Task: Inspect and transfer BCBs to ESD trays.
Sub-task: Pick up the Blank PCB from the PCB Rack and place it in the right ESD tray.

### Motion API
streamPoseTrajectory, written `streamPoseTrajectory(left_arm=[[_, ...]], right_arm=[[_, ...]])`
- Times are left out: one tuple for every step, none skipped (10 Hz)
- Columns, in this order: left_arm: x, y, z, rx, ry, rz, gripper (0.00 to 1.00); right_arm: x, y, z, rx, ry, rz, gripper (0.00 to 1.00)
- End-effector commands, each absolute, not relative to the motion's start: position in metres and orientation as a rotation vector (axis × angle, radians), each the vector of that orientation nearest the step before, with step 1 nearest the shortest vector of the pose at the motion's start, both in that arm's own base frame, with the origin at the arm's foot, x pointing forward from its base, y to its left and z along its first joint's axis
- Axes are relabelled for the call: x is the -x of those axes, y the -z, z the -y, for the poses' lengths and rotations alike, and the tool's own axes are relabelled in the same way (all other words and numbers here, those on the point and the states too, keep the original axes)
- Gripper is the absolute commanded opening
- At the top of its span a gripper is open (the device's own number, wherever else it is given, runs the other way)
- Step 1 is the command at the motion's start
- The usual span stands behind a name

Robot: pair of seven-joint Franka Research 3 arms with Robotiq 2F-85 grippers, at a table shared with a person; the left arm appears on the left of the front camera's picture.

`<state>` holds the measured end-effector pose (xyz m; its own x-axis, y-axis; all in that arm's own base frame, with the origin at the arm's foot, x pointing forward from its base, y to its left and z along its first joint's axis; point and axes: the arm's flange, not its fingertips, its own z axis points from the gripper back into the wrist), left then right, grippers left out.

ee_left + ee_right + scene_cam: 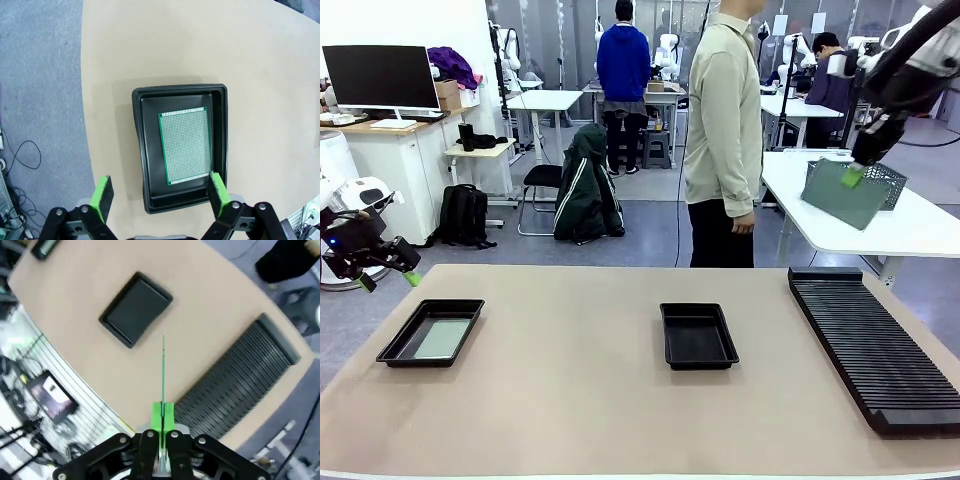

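Green board (840,198) first: your right tool (854,176) is clamped shut on one edge of it, high at the right and well above the counter (570,400). From the front it hangs tilted below the tool with its broad face toward the camera. From the right wrist you see it edge-on, a thin line running straight out from the fingers, so its face is hidden there and the view is blurred. In the front view it overlaps a mesh basket (888,182) on a far table, which makes its outline hard to separate.

A second board (185,146) lies flat in the left tray (137,150), its long axis along the tray's. Your left tool (160,195) hovers above it with fingers spread wide, gripping nothing, and one finger covers the tray's near corner. The middle tray (698,335) sits mid-counter, with the ribbed rack (875,345) to its right. The rack's near end is cut off by the picture edge.
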<state>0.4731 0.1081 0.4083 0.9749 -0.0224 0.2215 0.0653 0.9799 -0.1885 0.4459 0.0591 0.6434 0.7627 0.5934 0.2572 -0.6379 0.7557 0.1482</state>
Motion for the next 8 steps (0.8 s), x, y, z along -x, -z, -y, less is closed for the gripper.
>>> streamPoseTrajectory(left_arm=[[-0.472, -0.408, -0.108, 0.2, 0.037, 0.227, 1.0], [-0.472, -0.408, -0.108, 0.2, 0.037, 0.227, 1.0], [-0.472, -0.408, -0.108, 0.2, 0.037, 0.227, 1.0], [-0.472, -0.408, -0.108, 0.2, 0.037, 0.227, 1.0], [-0.472, -0.408, -0.108, 0.2, 0.037, 0.227, 1.0], [-0.472, -0.408, -0.108, 0.2, 0.037, 0.227, 1.0], [-0.472, -0.408, -0.108, 0.2, 0.037, 0.227, 1.0], [-0.472, -0.408, -0.108, 0.2, 0.037, 0.227, 1.0]], right_arm=[[-0.445, -0.619, -0.09, -0.306, -0.545, 0.233, 0.02], [-0.445, -0.606, -0.105, -0.331, -0.51, 0.22, 0.02], [-0.446, -0.594, -0.12, -0.356, -0.484, 0.215, 0.02], [-0.45, -0.579, -0.136, -0.379, -0.45, 0.194, 0.02], [-0.453, -0.567, -0.146, -0.396, -0.407, 0.187, 0.02], [-0.454, -0.555, -0.154, -0.417, -0.369, 0.186, 0.02], [-0.456, -0.543, -0.161, -0.446, -0.336, 0.186, 0.02], [-0.455, -0.532, -0.168, -0.468, -0.298, 0.176, 0.02]])
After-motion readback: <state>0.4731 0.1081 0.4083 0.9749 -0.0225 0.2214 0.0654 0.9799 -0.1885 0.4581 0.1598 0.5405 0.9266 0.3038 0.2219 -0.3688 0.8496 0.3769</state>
